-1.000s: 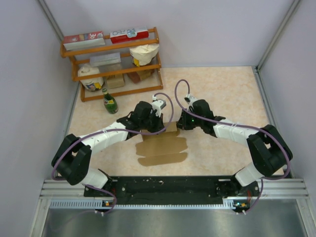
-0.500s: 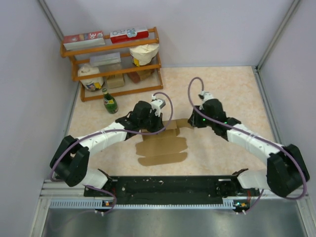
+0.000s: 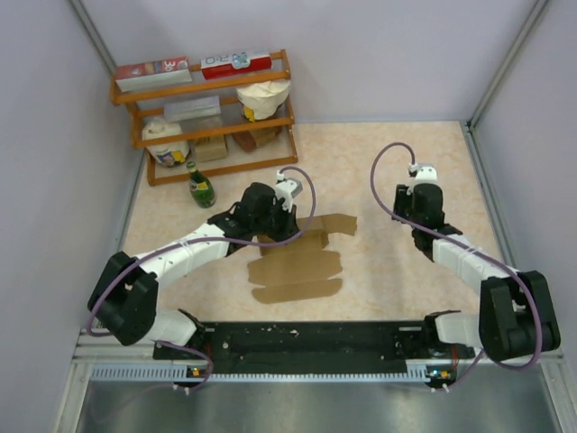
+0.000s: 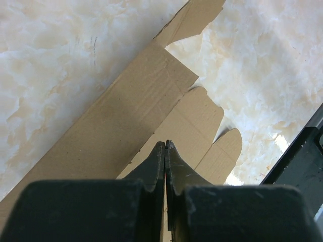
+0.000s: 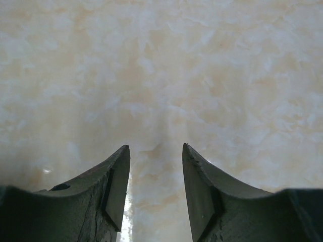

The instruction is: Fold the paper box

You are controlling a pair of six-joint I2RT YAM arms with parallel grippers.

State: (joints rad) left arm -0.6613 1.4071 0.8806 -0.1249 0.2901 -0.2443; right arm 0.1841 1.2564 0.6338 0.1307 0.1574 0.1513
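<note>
The left tool's [image 4: 165, 146] pinched fingers are above the paper box.

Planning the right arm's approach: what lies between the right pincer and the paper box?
Nothing: the top view shows only bare tabletop between the right pincer and the paper box.

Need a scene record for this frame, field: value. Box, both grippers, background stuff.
box: brown cardboard, mostly flat on the table, unfolded
left gripper: shut, tips over the box; cannot tell whether it pinches it
right gripper: open, over the table, apart from the box
background: wooden shelf with packages, far left; green bottle in front of it
</note>
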